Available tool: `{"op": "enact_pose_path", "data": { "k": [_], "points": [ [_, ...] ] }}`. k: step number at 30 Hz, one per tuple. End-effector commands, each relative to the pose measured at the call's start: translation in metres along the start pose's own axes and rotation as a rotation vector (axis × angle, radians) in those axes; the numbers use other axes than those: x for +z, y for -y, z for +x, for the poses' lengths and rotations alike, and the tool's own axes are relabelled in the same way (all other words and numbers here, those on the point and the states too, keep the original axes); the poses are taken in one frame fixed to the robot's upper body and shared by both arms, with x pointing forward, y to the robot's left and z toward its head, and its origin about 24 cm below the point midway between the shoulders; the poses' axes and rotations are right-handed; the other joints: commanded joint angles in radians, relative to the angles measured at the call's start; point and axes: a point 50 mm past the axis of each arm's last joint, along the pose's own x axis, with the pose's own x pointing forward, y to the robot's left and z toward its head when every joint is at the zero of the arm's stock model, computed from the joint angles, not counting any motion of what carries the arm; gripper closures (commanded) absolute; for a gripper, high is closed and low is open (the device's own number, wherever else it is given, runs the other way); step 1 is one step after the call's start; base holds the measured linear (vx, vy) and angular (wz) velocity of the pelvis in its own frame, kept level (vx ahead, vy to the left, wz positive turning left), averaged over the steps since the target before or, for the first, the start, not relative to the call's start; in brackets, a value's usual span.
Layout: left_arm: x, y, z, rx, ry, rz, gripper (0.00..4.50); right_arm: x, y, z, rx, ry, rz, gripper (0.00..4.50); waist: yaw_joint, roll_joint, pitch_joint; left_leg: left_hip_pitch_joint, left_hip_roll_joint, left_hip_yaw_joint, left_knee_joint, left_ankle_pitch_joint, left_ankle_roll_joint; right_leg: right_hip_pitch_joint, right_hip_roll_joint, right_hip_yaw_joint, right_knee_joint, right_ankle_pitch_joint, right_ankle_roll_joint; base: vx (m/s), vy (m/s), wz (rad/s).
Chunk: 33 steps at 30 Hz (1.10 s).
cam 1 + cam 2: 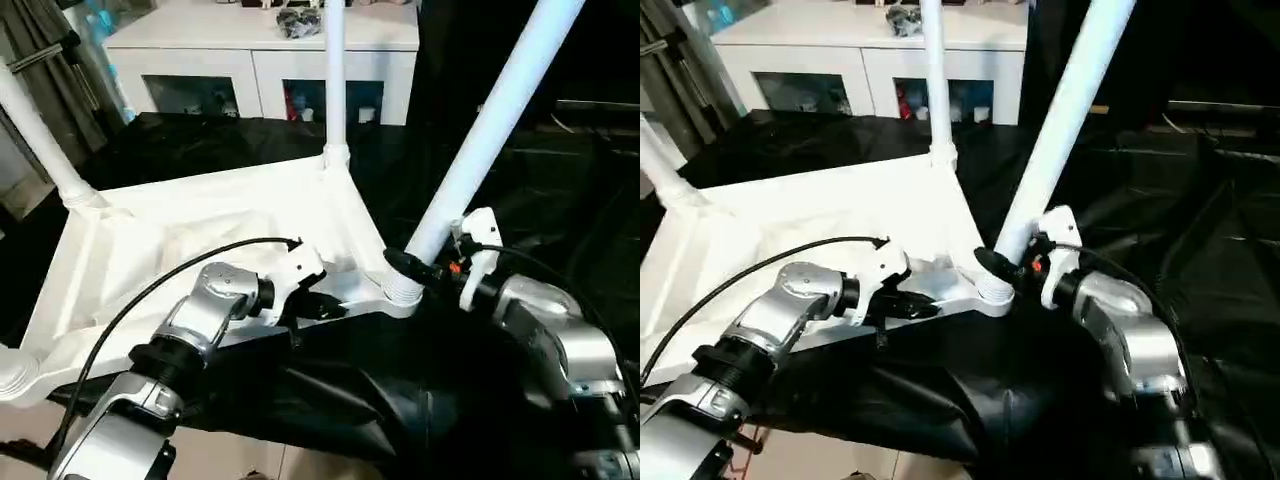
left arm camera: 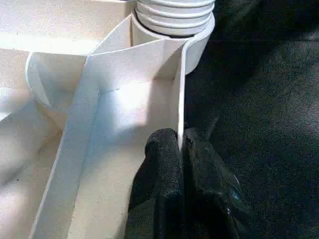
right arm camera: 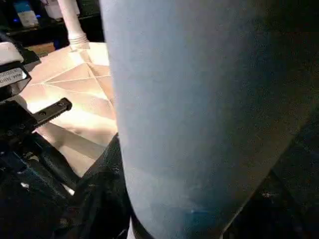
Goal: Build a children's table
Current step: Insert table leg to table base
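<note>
On the black sheet: the tabletop [image 1: 200, 240] lies upside down, ribbed underside facing up, in front of the white cabinet [image 1: 265, 60].
Tabletop look: white plastic, square, with raised ribs running diagonally across the underside and an upright rim wall all round.
Corner sockets: round, one at each corner; the near-right socket [image 1: 403, 290] shows stepped rings at its collar.
Far leg [image 1: 335, 70]: white tube standing upright in the tabletop's far-right corner.
Far-left leg [image 1: 35, 135]: white tube rising at a slant from the tabletop's far-left corner.
Near-right leg [image 1: 490, 120]: long white tube, seated in the near-right socket and leaning away from the tabletop's centre.
Left gripper [image 2: 180, 144]: black fingers pinched on the tabletop's thin rim wall, just beside the near-right socket.
Right gripper [image 1: 425, 265]: fingers closed around the near-right leg just above the socket.
Black sheet [image 1: 540, 200]: glossy, wrinkled, spread beneath and beyond the tabletop.
</note>
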Motion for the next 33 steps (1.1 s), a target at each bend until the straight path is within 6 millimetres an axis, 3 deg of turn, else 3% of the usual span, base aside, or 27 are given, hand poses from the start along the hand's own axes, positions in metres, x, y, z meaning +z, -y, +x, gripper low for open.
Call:
{"op": "enact_pose_path", "data": {
  "k": [1,5,6,11,14,17,19,21,29,31,33],
  "points": [
    [0.001,-0.009,-0.008,0.091,0.036,-0.029,4.5,-0.027,-0.01,0.003,0.025,-0.127,0.036,2.62,-0.003,-0.02,-0.051,0.015,0.007,0.0,-0.077,-0.319,0.008,0.04,-0.028,0.018,-0.086,-0.377,-0.167,0.0,0.0,0.0],
    [0.0,-0.008,-0.007,0.095,0.035,-0.029,4.5,-0.026,-0.014,0.007,0.032,-0.122,0.035,2.62,-0.005,-0.021,-0.049,0.013,0.007,-0.001,-0.078,-0.331,0.007,0.038,-0.031,0.019,-0.088,-0.404,-0.157,0.0,0.0,0.0],
    [0.0,-0.008,-0.006,0.106,0.038,-0.03,4.5,-0.025,-0.016,0.008,0.03,-0.111,0.024,2.62,-0.005,-0.027,-0.05,0.013,0.007,-0.001,-0.078,-0.329,0.008,0.038,-0.03,0.019,-0.089,-0.408,-0.153,0.0,0.0,0.0],
    [0.001,-0.01,-0.007,0.125,0.049,-0.026,4.5,-0.023,-0.009,0.003,-0.038,-0.042,0.073,2.62,-0.006,-0.025,-0.047,0.014,0.006,-0.002,-0.079,-0.347,0.006,0.032,-0.032,0.019,-0.095,-0.459,-0.134,0.0,0.0,0.0],
    [0.001,-0.011,-0.008,0.138,0.049,-0.02,4.5,-0.025,-0.007,-0.003,-0.059,-0.031,0.086,2.62,-0.006,-0.017,-0.047,0.017,0.006,-0.003,-0.08,-0.365,0.003,0.03,-0.032,0.019,-0.098,-0.478,-0.126,0.0,0.0,0.0],
    [0.001,-0.012,-0.008,0.147,0.051,-0.022,4.5,-0.028,-0.013,-0.01,-0.041,-0.037,0.088,2.62,-0.001,-0.022,-0.048,0.016,0.008,-0.002,-0.081,-0.352,0.007,0.03,-0.029,0.021,-0.097,-0.439,-0.129,0.0,0.0,0.0],
    [0.001,-0.012,-0.008,0.153,0.053,-0.022,4.5,-0.028,-0.018,-0.011,-0.025,-0.043,0.081,2.62,0.001,-0.017,-0.049,0.018,0.009,-0.001,-0.081,-0.345,0.006,0.029,-0.029,0.023,-0.096,-0.417,-0.138,0.0,0.0,0.0],
    [0.001,-0.012,-0.007,0.157,0.056,-0.024,4.5,-0.028,-0.022,-0.01,-0.018,-0.044,0.073,2.62,0.004,-0.02,-0.05,0.016,0.008,0.002,-0.079,-0.323,0.012,0.031,-0.029,0.024,-0.092,-0.385,-0.149,0.0,0.0,0.0],
    [0.001,-0.012,-0.005,0.165,0.062,-0.028,4.5,-0.01,-0.026,-0.006,-0.016,0.066,0.113,2.62,0.008,-0.022,-0.048,0.011,0.006,-0.001,-0.083,-0.308,0.014,0.035,-0.032,0.022,-0.096,-0.446,-0.119,0.0,0.0,0.0],
    [0.001,-0.011,-0.005,0.156,0.064,-0.022,4.5,-0.002,-0.023,-0.005,-0.04,0.121,0.144,2.62,0.004,-0.017,-0.049,0.006,0.006,-0.005,-0.086,-0.312,0.01,0.038,-0.032,0.019,-0.093,-0.436,-0.119,0.0,0.0,0.0],
    [0.002,-0.01,-0.005,0.142,0.066,-0.013,4.5,0.002,-0.022,-0.005,-0.043,0.142,0.151,2.62,-0.006,-0.02,-0.051,0.003,0.007,-0.008,-0.087,-0.299,0.003,0.042,-0.031,0.017,-0.089,-0.393,-0.125,0.0,0.0,0.0]
  ]
}}
